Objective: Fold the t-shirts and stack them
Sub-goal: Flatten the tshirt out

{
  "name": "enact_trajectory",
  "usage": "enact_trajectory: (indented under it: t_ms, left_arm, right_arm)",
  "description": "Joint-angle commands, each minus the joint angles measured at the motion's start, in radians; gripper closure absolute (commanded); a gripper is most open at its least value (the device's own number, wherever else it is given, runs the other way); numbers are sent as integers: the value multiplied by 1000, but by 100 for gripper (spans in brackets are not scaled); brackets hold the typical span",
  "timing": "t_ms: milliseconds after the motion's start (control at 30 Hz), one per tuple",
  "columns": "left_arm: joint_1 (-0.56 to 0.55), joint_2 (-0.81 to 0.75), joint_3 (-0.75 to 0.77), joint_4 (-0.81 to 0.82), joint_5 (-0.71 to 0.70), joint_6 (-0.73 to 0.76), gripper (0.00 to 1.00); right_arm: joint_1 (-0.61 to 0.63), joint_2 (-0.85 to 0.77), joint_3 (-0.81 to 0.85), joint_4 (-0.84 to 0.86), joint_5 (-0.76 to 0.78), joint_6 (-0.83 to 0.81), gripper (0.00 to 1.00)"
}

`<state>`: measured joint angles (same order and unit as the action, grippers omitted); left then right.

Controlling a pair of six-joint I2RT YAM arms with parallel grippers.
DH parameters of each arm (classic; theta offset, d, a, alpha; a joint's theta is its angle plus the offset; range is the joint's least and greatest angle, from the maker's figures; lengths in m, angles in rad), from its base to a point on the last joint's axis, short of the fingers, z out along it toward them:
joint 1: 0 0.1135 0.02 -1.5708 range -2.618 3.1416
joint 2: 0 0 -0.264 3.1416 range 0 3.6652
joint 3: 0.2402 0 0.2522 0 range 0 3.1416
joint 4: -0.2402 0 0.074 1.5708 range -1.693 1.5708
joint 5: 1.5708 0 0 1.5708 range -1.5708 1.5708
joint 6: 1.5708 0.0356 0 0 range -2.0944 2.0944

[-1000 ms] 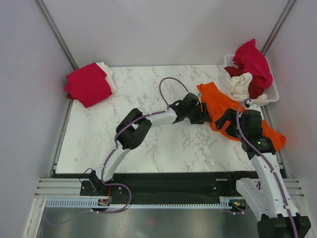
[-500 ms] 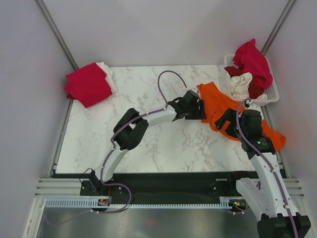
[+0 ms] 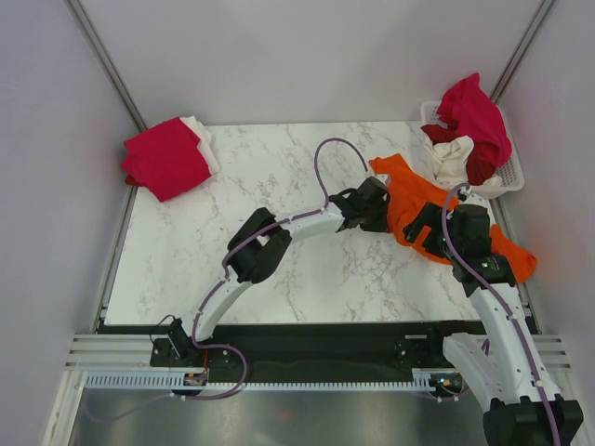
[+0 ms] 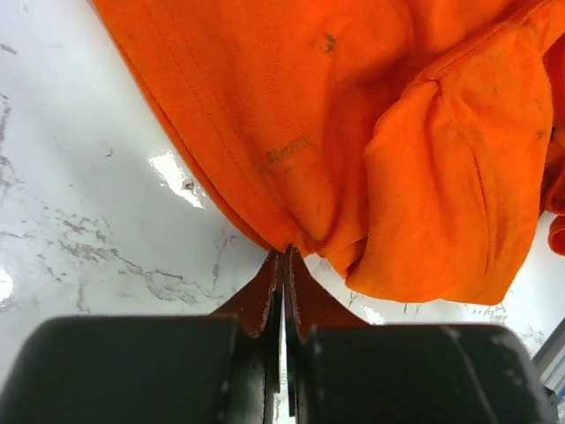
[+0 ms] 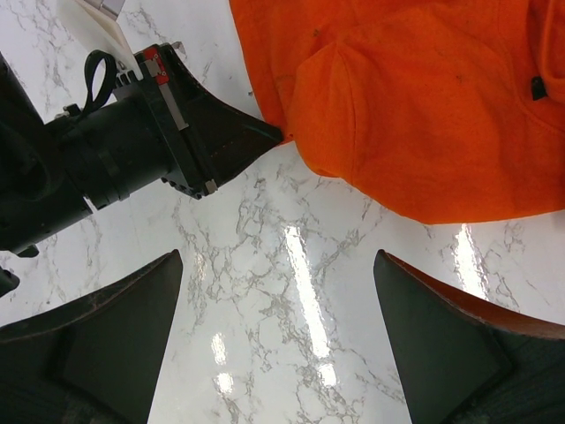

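Seen from above, a white marble table (image 3: pixel 279 186) carries a bright orange t-shirt (image 3: pixel 420 197), spread loosely and rumpled at about 3 o'clock and running from mid-table towards the right edge. The left arm stretches across from its base at 7 o'clock, and the left gripper (image 3: pixel 383 206) meets the shirt's left edge. In the left wrist view its fingers (image 4: pixel 265 287) are pressed almost together, pinching a gathered fold of the orange cloth at their tips, just above the table. The right gripper (image 3: pixel 424 229) hangs over the shirt's lower left part. In the right wrist view its fingers (image 5: pixel 106 340) are spread wide and hold nothing; between them lies bare marble, with the orange hem at 12 o'clock and the left gripper's black body at 10 o'clock. At 10 o'clock on the table a folded crimson-pink t-shirt (image 3: pixel 167 160) lies on a white t-shirt (image 3: pixel 199 130). At 2 o'clock a white slotted basket (image 3: pixel 513 175) holds a heap: another crimson-pink shirt (image 3: pixel 476 111) on top, a cream shirt (image 3: pixel 453 158) and a dark red shirt (image 3: pixel 483 169) beneath.
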<state>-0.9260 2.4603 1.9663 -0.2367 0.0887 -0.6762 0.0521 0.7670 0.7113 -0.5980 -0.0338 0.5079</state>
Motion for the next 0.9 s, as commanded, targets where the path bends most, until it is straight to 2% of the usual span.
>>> enact_trajectory:
  t_ms: [0,133,267,300,367,400,467,500,533,567,633,667,767,867]
  left_arm:
    - [6,-7,39,-24,-7,67,98]
    - [59,-138,31,-79,-27,119,98]
    - [162,-401,-93,-122,-72,167,98]
    - [211,-531,-171,-127,-84,182,98]
    - [257,-647,-254,-133,-87,202,98]
    - [300,-764,-341,-148,-114,225,98]
    - [344,-878,-439,-164,-110,234,98]
    - [383,-930,-546,-171,-100,234,98]
    - [398,-1039,-604,-183,-93,234,98]
    - [409,-1088,-712,-191,-93,234,98]
    - [426,-1218,-817,-208,-93,234,98]
    - [429,-1251,-912,-214,-93,231,98]
    - [431,-1362,-1064,-237,-52,214,98]
    - [431,-1442,-1151,-268,-14,207,98]
  right_arm:
    - [0,6,-3,27,-2,-11,2]
    - [-1,14,8,26,0,-3,2]
    - [-3,26,66,17,-11,-2,2]
    - [-1,25,79,14,-11,1,2]
    - [-1,25,99,10,-11,4,2]
    - [-3,25,112,9,-11,4,2]
    - [-1,28,123,7,-15,11,2]
    - [-1,28,128,3,-18,12,2]
    - [-1,29,128,3,-20,17,2]
    - [-1,29,116,1,-24,21,2]
    - [-1,29,99,0,-31,27,2]
    - [-1,32,74,6,-38,30,2]
    - [-1,54,21,36,-80,27,2]
    - [9,112,-22,102,-201,14,2]
